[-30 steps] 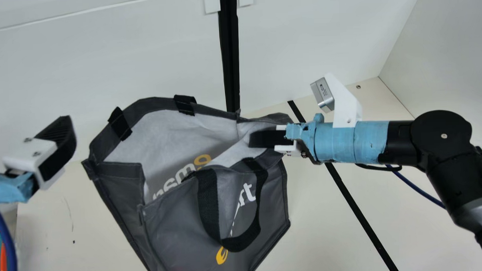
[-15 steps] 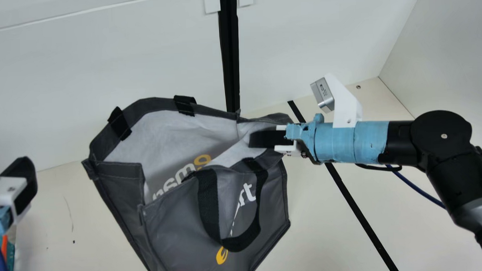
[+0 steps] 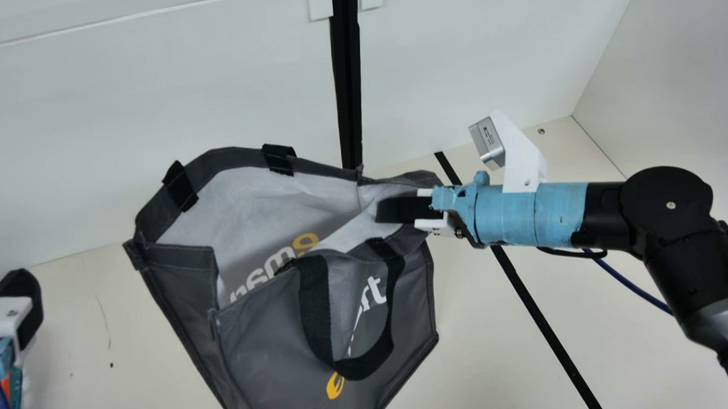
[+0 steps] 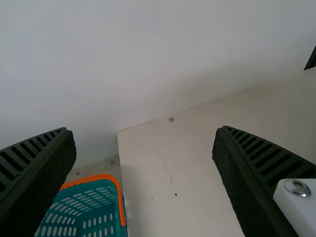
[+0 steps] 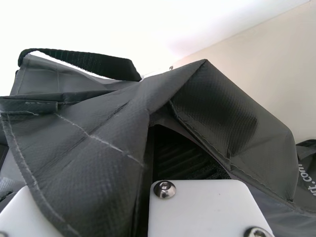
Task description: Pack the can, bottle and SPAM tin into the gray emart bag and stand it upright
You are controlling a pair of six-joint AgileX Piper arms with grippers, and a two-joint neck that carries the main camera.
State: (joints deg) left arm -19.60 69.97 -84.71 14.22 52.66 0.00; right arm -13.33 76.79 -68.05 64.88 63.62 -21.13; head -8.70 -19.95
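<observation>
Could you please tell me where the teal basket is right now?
In the main view, the teal basket is at the bottom-left corner, by the cream table's left edge, partly behind the left gripper.

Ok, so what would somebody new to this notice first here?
Probably the big gray bag gaping open mid-picture in the main view, its side edge pinched by the right hand and its blue-wrapped arm. Next, the teal basket with an orange rim, seen between the left hand's spread fingers in the left wrist view.
</observation>
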